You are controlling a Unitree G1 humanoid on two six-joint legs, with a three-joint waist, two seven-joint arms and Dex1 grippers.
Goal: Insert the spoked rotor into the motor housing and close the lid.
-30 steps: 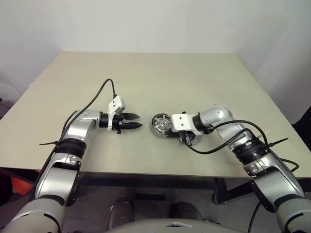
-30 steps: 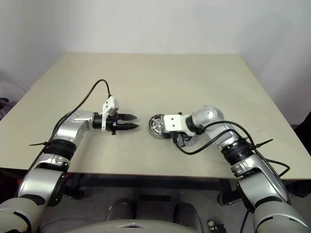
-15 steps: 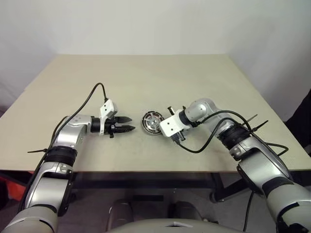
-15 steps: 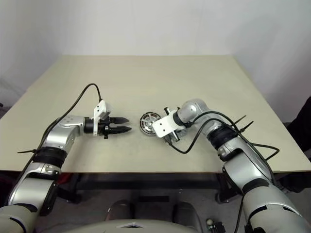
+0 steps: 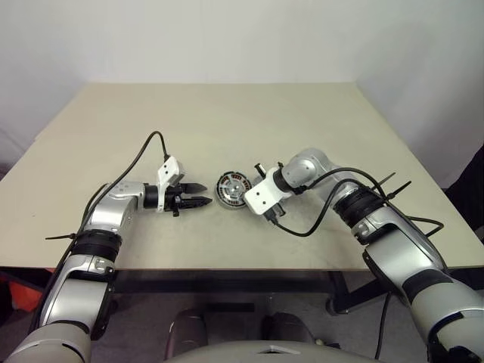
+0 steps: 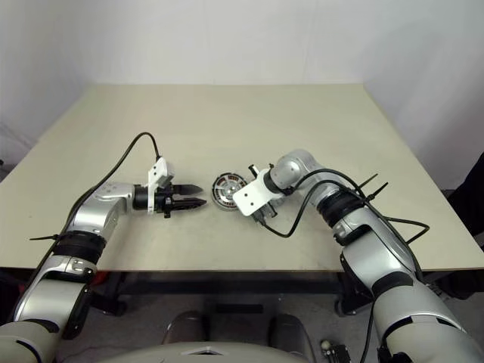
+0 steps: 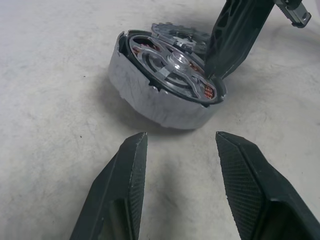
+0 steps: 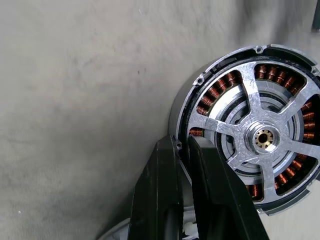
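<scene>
The motor housing [image 5: 232, 189] sits mid-worktop [image 5: 227, 121] with the spoked rotor [image 8: 262, 137] seated inside it, copper windings showing between the spokes. My right fingers [image 8: 192, 192] are pinched together on the housing's rim at its right side. My left fingers [image 7: 175, 192] stand apart, empty, just left of the housing.

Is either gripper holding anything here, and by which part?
The right gripper is shut on the rim of the motor housing, one finger inside the wall and one outside. The left gripper is open beside it, holding nothing.
</scene>
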